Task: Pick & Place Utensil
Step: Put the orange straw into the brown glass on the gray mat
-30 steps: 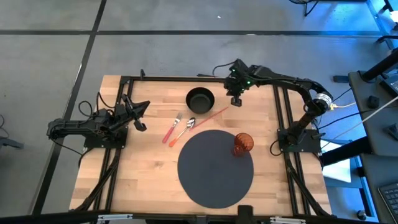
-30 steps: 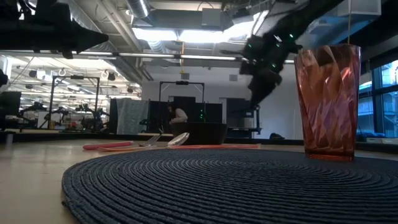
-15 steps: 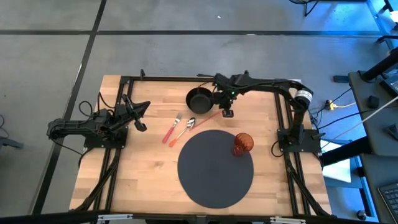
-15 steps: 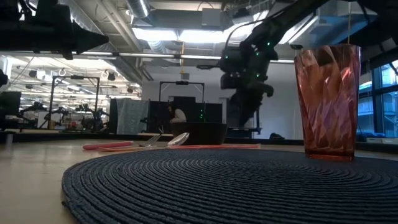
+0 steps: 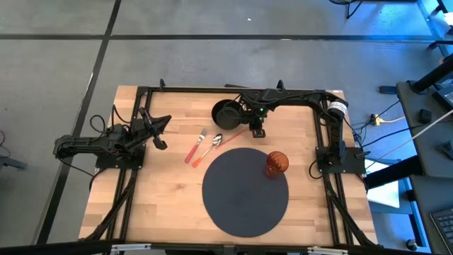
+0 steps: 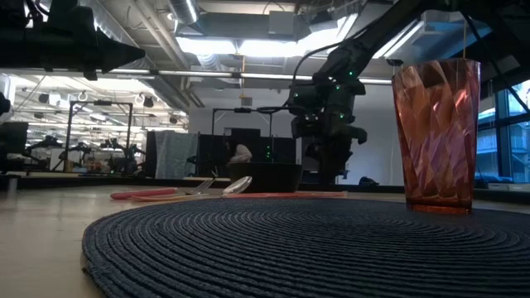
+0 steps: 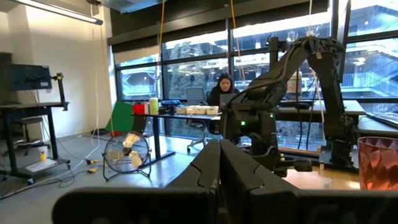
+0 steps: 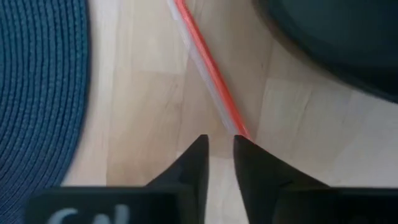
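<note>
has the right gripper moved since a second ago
Yes. In the high view the right gripper has shifted a little near the black bowl and now hangs beside it, over the end of the red chopstick.

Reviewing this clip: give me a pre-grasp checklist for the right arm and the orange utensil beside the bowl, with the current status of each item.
1. Right gripper sits over the end of the orange utensil: ok.
2. Fingers parted enough to straddle the utensil: ok, the narrow gap is enough for the thin utensil.
3. Utensil lies flat on the wooden table, free of the round mat: ok.
4. Clearance from the black bowl: cannot tell; the bowl sits close beside the gripper.
5. Red tumbler upright and away from the gripper: ok.
6. Left gripper parked at the table's left side, shut: ok.
</note>
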You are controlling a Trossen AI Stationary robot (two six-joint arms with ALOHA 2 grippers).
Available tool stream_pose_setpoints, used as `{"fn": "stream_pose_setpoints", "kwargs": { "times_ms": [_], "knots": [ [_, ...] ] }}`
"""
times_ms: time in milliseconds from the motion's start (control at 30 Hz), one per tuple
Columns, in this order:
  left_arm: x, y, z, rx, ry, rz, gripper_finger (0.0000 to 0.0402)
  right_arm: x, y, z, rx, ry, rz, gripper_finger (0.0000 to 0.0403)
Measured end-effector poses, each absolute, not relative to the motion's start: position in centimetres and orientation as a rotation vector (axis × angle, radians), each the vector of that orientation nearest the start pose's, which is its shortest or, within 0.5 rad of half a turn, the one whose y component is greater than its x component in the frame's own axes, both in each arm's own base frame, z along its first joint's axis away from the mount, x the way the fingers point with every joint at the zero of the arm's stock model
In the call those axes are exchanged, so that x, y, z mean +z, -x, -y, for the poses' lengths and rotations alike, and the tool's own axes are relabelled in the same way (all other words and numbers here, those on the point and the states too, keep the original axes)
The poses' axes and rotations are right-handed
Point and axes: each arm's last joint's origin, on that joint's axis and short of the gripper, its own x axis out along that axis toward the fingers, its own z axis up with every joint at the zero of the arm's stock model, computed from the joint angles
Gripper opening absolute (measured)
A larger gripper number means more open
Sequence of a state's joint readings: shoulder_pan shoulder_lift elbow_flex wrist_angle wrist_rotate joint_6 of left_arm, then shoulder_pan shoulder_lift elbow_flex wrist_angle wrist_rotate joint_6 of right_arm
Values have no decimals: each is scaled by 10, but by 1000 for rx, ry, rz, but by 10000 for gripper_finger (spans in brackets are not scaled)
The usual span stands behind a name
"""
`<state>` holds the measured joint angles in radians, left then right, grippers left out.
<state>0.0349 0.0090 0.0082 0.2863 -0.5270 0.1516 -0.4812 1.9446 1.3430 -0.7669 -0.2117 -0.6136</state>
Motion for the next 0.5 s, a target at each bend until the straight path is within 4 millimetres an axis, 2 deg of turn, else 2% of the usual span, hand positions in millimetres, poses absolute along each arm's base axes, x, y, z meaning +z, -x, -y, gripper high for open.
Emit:
{"fn": "stream_pose_setpoints", "kwargs": {
  "times_ms": [233, 500],
  "knots": [
    [192, -90, -18, 577, -76, 237, 1, 167, -335, 167, 163, 74, -1260, 137],
    [192, -90, -18, 577, -76, 237, 1, 157, -336, 160, 169, 116, -1253, 145]
  ]
}}
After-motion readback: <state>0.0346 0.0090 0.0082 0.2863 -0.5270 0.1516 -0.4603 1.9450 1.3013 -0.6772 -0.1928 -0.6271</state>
